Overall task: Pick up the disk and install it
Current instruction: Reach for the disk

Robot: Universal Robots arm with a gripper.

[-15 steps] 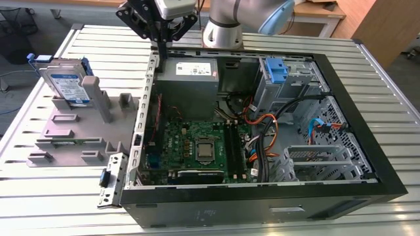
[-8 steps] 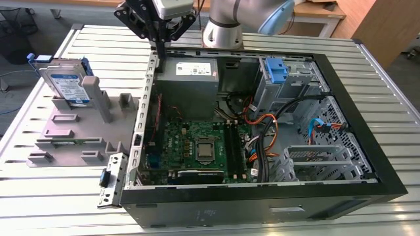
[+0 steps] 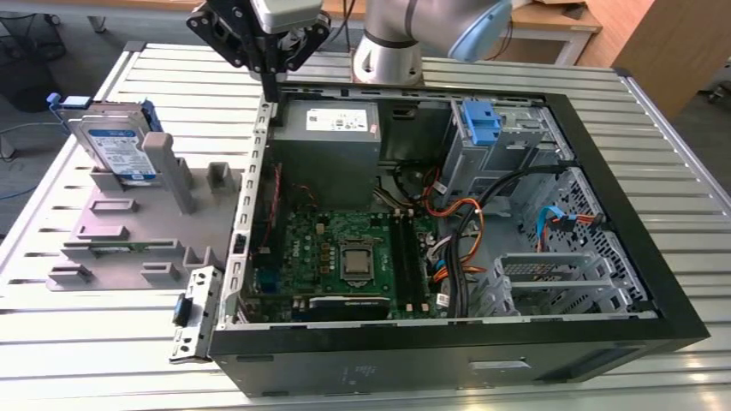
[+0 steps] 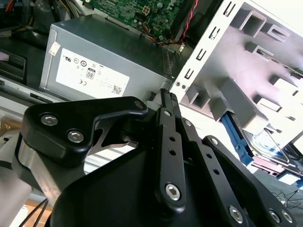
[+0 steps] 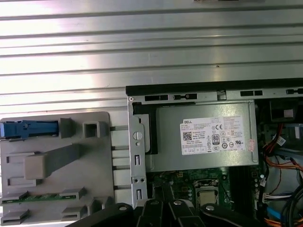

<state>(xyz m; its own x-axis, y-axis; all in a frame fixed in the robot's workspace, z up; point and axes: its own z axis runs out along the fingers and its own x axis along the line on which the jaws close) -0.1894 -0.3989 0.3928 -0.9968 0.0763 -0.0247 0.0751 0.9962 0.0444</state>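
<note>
The disk (image 3: 115, 144), silver with a white-and-blue label and a blue carrier frame, stands upright in a slot of the grey fixture (image 3: 126, 224) at the exterior view's left. Its blue frame edge shows in both wrist views (image 5: 28, 128) (image 4: 235, 134). My gripper (image 3: 272, 94) hangs over the back left corner of the open computer case (image 3: 639, 257), beside the power supply, well to the right of the disk. Its black fingers (image 4: 165, 101) lie together with nothing between them.
Inside the case sit a grey power supply box (image 3: 331, 128), a green motherboard (image 3: 342, 257), bundled cables (image 3: 468, 223) and a drive bay with a blue latch (image 3: 482, 124). The grey fixture has several upright posts. Everything rests on a ribbed metal table (image 3: 171, 86).
</note>
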